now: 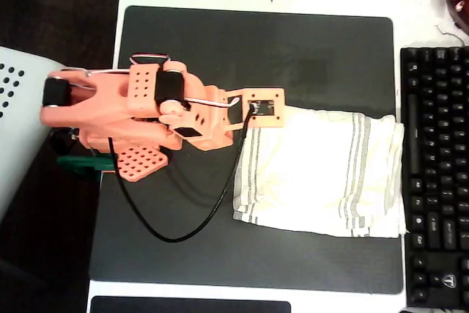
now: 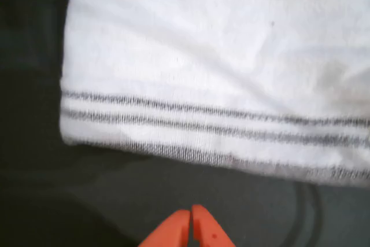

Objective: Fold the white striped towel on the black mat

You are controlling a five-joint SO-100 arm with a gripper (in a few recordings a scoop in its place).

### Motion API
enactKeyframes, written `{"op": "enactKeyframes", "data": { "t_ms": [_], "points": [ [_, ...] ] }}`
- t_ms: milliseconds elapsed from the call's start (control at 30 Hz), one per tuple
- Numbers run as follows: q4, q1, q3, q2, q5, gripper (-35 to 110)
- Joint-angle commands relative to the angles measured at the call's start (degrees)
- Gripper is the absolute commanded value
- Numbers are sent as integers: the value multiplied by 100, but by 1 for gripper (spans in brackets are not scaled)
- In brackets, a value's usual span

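On the black mat (image 1: 220, 42), white striped towel (image 1: 315, 174) lies wrinkled, folded.

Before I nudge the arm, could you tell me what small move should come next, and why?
Probably open the claw and ease it forward to the towel's striped edge. In the wrist view its tips are together over the bare mat, just short of that edge, holding nothing, and the towel lies flat.

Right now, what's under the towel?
The white striped towel lies flat on the black mat, mat showing on all sides but the right, where the towel's edge meets the keyboard. Anything beneath the cloth is covered.
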Motion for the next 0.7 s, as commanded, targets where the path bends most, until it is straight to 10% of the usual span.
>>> {"op": "enactKeyframes", "data": {
  "t_ms": [0, 667],
  "points": [
    [396, -18, 211, 510, -44, 0],
    [-70, 9, 1890, 1811, 44, 0]
  ]
}}
